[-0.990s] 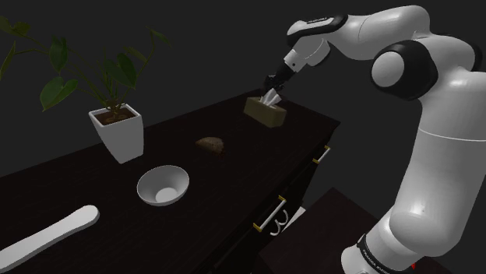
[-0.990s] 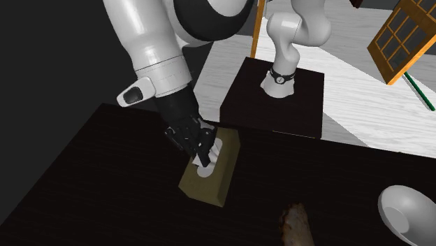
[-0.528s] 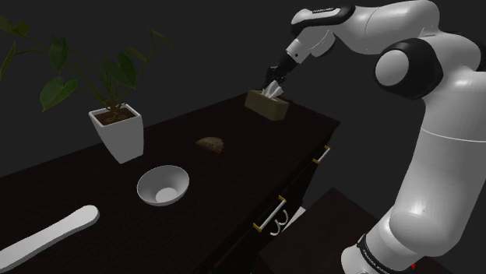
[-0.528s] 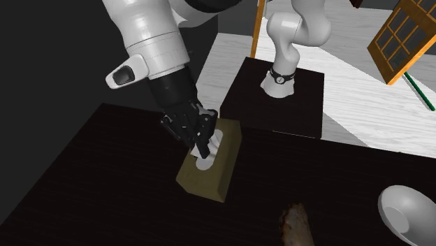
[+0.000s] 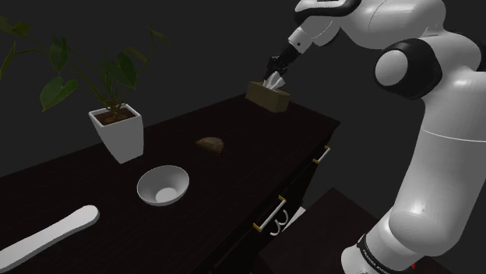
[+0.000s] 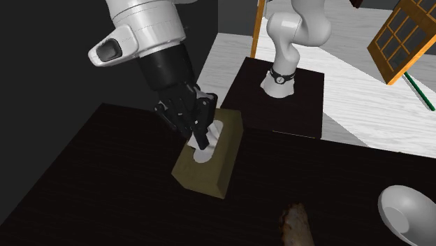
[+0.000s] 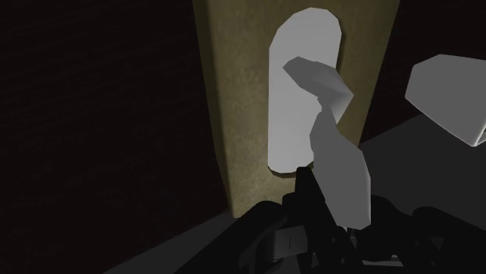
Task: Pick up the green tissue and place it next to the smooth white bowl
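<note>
The tissue box (image 5: 268,96) is olive-green with a white tissue sticking out of its top slot. It hangs a little above the far end of the dark table (image 5: 234,179). My gripper (image 5: 274,78) comes down on it from above and is shut on the box at the tissue. In the second exterior view the box (image 6: 209,168) tilts slightly under the gripper (image 6: 202,145). The wrist view has the box top (image 7: 234,93) and white tissue (image 7: 336,159) right at the gripper (image 7: 323,214). The smooth white bowl (image 5: 163,185) sits well toward the shoulder view's left; its rim (image 6: 409,210) shows at the second exterior view's right.
A brown lump (image 5: 210,144) lies on the table between box and bowl. A potted plant in a white pot (image 5: 117,132) stands behind the bowl. A long white flat object (image 5: 47,237) lies at the near left. Drawer handles (image 5: 269,218) line the table's front.
The gripper has risen with the tissue box, which has come up off the table surface. Nothing else has moved.
</note>
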Robot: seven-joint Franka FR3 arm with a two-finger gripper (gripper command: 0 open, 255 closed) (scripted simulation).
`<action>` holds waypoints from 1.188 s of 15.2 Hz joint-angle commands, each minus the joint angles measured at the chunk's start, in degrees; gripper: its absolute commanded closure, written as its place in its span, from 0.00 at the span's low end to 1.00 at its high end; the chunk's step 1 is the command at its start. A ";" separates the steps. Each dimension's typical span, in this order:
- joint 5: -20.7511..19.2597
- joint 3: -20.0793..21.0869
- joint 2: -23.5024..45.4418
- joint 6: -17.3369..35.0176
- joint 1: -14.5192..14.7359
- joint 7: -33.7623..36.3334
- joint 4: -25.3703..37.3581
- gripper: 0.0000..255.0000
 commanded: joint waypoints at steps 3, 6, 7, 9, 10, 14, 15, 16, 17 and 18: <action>-0.38 -0.15 -0.11 -2.53 -0.33 1.51 2.81 1.00; -0.48 -0.23 0.22 -4.56 -0.69 2.68 5.46 1.00; -0.48 -0.23 0.25 -4.70 -0.72 2.76 5.65 1.00; -1.37 0.45 -1.60 -2.35 1.63 4.56 2.97 1.00; -1.79 0.82 -2.42 -1.22 2.75 5.51 1.79 1.00; -3.36 2.48 -5.01 3.03 6.93 9.53 -1.98 1.00; -3.73 2.95 -5.49 4.03 7.89 10.58 -2.71 1.00; -4.09 3.43 -5.91 5.00 8.83 11.65 -3.34 1.00; -4.45 3.89 -6.26 5.94 9.76 12.74 -3.89 1.00; -4.80 4.36 -6.55 6.85 10.69 13.84 -4.36 1.00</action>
